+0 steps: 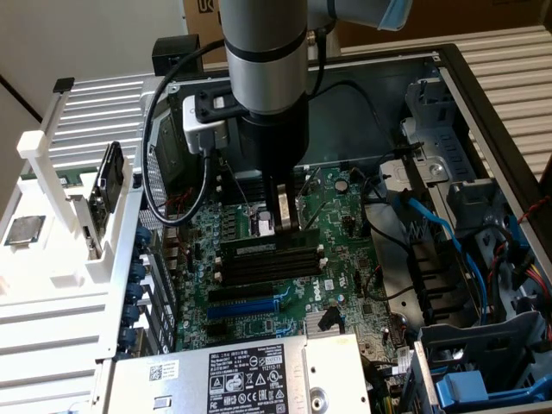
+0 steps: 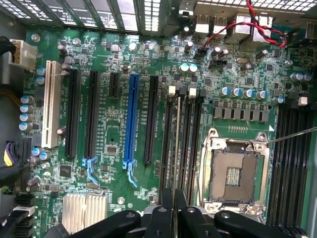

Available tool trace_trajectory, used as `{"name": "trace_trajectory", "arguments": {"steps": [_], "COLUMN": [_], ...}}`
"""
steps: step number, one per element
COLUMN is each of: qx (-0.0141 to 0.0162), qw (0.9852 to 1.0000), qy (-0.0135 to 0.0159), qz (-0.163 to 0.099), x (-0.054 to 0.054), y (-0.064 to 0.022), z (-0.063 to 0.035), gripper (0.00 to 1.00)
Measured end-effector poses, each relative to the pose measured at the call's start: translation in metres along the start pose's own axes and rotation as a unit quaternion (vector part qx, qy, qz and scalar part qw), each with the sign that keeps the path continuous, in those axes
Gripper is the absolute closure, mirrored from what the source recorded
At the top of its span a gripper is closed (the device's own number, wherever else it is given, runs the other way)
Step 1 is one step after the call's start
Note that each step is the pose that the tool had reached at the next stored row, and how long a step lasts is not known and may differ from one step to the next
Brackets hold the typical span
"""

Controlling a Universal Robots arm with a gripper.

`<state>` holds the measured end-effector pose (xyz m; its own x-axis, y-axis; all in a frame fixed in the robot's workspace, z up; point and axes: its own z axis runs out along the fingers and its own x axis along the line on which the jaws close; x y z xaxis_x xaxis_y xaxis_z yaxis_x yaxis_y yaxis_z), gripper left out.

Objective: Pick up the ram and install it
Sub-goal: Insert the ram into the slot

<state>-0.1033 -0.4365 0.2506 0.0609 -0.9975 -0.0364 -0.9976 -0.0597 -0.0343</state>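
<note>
Closest up, black end effector pinched narrow onto the ram, gripping its top edge between the fingertips. Ram standing on edge along one of the long black slots on the green motherboard, just beside the open processor socket. Cannot tell whether fully seated. From the exterior view, arm reaching down inside the open computer case.
</note>
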Motion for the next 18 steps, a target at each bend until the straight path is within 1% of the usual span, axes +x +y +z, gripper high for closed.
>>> {"name": "trace_trajectory", "arguments": {"steps": [2,6,10,11,13,16,18], "qx": [0.0002,0.0007,0.0056,0.0108,0.0139,0.0143,0.0157], "qw": [1.0,1.0,1.0,0.9999,0.9999,0.9999,0.9999], "qy": [0.0007,0.0006,0.0006,0.0008,0.0009,0.0009,0.001], "qz": [0.0,0.0,0.0,0.0,0.0,0.0,0.0], "x": [0.0,0.0019,0.0027,0.0028,0.0028,0.0032,0.0031], "y": [0.0,0.0001,0.0001,0.0004,0.0015,0.0022,0.0059], "z": [0.0,0.0002,0.0018,0.003,0.0039,0.0041,0.0068], "gripper": [0.87,0.87,0.87,0.87,0.87,0.87,0.87]}}
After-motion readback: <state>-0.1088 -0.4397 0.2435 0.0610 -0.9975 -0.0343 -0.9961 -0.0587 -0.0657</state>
